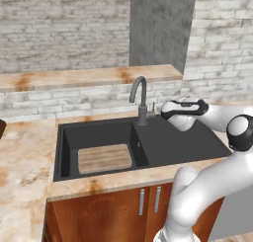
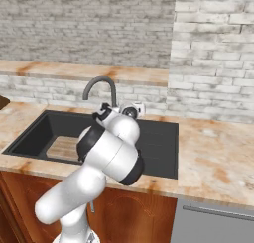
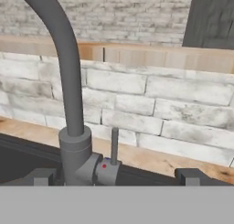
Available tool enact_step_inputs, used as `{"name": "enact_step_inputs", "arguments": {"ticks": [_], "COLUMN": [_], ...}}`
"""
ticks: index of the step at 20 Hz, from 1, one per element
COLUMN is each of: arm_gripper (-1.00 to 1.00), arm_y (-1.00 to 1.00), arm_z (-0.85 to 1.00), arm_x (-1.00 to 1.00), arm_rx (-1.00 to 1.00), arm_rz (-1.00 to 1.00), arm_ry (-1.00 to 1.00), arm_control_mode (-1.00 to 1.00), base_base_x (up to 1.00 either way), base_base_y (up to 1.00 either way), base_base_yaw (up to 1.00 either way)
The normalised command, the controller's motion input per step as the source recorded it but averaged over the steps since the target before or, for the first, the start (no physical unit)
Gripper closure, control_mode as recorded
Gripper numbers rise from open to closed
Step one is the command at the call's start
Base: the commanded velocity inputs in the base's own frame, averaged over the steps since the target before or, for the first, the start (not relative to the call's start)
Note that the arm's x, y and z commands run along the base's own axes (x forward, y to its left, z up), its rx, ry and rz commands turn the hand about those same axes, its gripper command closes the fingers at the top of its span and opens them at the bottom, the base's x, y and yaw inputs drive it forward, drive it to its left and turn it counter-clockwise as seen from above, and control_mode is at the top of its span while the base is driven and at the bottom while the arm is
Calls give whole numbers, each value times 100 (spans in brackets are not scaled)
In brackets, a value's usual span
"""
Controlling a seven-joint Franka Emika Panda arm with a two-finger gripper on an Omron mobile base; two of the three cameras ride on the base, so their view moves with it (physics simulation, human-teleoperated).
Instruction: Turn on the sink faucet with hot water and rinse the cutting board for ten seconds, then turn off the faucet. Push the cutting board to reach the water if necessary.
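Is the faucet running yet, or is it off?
Off. No water falls from the faucet spout into the sink, and its lever stands upright. The cutting board lies flat in the basin.

There are no words, numbers or brand names to read anywhere here. The one small sign is a red dot with a blue dot next to it on the tap (image 3: 73, 127), on the round knob at the bottom of its little handle.
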Motion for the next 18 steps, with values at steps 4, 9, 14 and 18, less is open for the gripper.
{"name": "enact_step_inputs", "arguments": {"ticks": [4,9,14,18], "arm_gripper": [-100,-100,-100,-100], "arm_y": [-4,-2,0,0], "arm_z": [-23,-20,-10,-3], "arm_x": [13,21,26,25], "arm_rx": [2,2,2,1], "arm_rz": [0,0,0,0], "arm_ry": [0,0,0,0], "arm_control_mode": [-100,-100,-100,-100], "base_base_x": [0,0,0,0], "base_base_y": [0,0,0,0], "base_base_yaw": [0,0,0,0]}}
